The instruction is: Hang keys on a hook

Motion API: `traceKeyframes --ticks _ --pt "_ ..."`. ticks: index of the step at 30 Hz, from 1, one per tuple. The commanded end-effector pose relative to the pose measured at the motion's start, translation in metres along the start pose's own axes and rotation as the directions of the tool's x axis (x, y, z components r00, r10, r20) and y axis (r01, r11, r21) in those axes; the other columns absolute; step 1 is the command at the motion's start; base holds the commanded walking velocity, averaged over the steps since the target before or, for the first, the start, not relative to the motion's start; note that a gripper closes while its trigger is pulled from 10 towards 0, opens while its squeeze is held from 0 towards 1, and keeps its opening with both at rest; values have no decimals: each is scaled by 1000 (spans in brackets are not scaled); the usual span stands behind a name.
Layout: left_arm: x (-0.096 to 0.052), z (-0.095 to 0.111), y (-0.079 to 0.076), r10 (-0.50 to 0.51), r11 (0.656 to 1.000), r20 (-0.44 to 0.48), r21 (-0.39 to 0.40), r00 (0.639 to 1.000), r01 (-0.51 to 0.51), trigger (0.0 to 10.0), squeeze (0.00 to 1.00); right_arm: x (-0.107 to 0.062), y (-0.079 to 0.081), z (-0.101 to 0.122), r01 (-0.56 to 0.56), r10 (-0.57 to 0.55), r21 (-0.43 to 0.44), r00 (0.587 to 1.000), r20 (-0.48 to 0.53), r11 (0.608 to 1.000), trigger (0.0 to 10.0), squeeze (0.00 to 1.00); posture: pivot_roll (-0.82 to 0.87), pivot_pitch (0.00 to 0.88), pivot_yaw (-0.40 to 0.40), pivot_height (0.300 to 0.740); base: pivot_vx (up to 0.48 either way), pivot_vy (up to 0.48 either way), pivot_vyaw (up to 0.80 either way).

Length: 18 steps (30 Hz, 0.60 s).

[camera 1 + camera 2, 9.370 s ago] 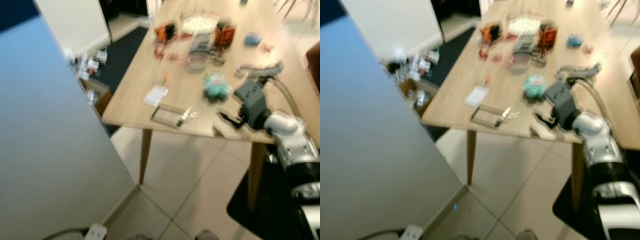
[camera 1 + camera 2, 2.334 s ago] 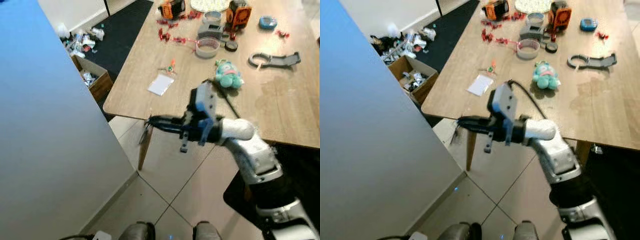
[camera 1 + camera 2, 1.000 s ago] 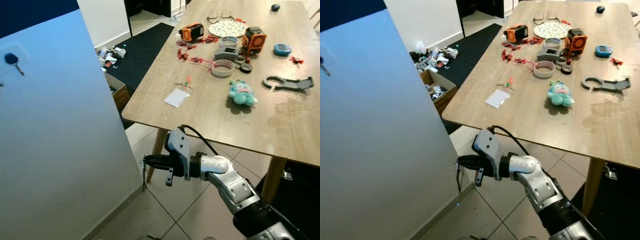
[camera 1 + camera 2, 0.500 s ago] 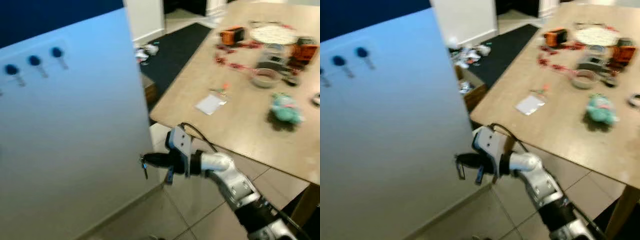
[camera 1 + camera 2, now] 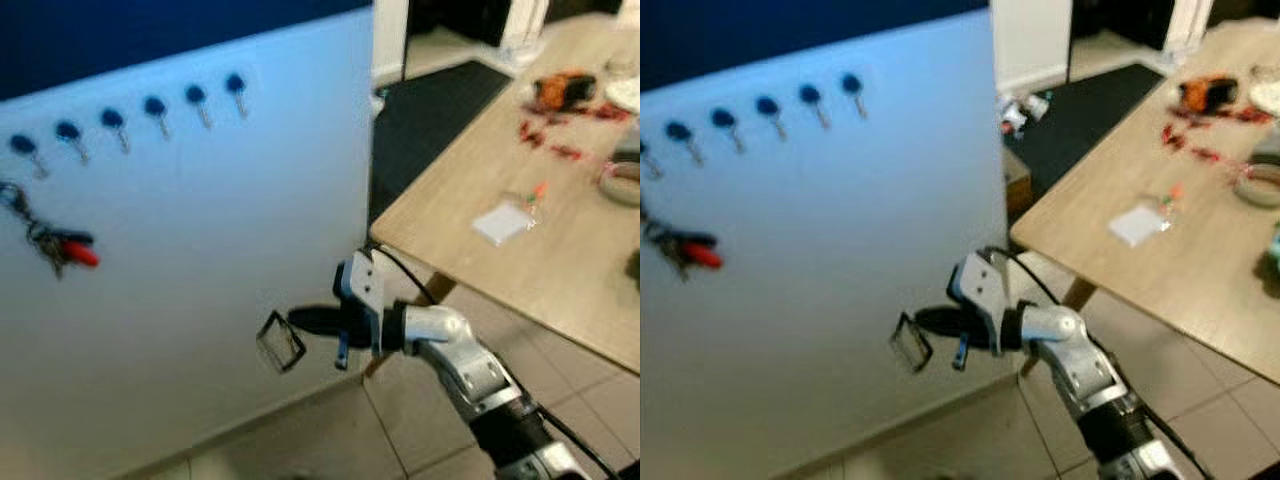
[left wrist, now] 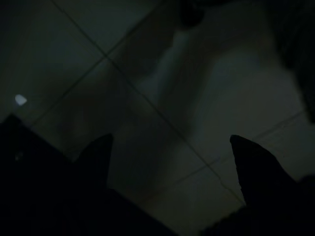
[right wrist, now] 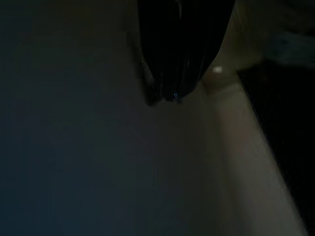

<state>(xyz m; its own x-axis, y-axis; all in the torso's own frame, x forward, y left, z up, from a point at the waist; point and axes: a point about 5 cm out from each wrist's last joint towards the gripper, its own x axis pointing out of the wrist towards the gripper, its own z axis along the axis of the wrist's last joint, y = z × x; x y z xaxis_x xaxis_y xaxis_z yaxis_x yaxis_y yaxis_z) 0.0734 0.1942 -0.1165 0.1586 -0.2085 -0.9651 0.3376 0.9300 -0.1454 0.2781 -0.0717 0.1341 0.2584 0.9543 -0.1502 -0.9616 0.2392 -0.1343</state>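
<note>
My right gripper (image 5: pixel 296 320) reaches out level toward a white panel (image 5: pixel 200 250), shut on the keys (image 5: pixel 281 342). They hang just below its tips as a small rectangular frame, tilted. A row of several blue hooks (image 5: pixel 153 106) runs along the top of the panel, well above the gripper. Another key bunch with a red tag (image 5: pixel 55 245) hangs from a hook at the far left. In the dark right wrist view the fingers (image 7: pixel 174 73) are pressed together close to the panel. The left gripper (image 6: pixel 172 157) hangs over floor tiles with its fingers apart.
A wooden table (image 5: pixel 560 250) stands to the right, its corner close behind my right arm. On it lie a white card (image 5: pixel 500 222) and an orange tool (image 5: pixel 562 88). A dark rug (image 5: pixel 440 110) lies beyond the panel's edge. Pale tiled floor (image 5: pixel 330 440) spreads below.
The camera has swung left and up, so more hooks and the red-tagged bunch have come into view. The held keys have swung out below the right gripper.
</note>
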Motion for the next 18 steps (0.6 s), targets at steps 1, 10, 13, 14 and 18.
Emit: traceKeyframes --ticks 1,10,13,14,18 --pt "0 25 1 -2 1000 105 12 994 1 10000 0 2 2 2 -19 19 -6 1000 6 1000 10000 0 -113 90 122 740 0 0 725" --pt "3 19 -7 -13 1000 98 19 995 11 10000 0 1 2 4 -27 27 -8 1000 13 1000 10000 0 -117 89 121 740 0 0 725" --pt "5 17 -12 -20 1000 96 25 995 18 10000 0 0 2 8 -33 33 -5 999 35 999 10000 0 -120 90 119 740 0 0 725" --pt "5 16 -14 -21 999 95 26 995 19 10000 0 1 3 9 -37 37 -3 998 43 999 10000 0 -120 90 119 740 0 0 725" --pt "5 16 -14 -22 999 95 28 995 19 10000 0 1 3 11 -41 41 -3 997 58 999 10000 0 -120 91 117 740 0 0 725"
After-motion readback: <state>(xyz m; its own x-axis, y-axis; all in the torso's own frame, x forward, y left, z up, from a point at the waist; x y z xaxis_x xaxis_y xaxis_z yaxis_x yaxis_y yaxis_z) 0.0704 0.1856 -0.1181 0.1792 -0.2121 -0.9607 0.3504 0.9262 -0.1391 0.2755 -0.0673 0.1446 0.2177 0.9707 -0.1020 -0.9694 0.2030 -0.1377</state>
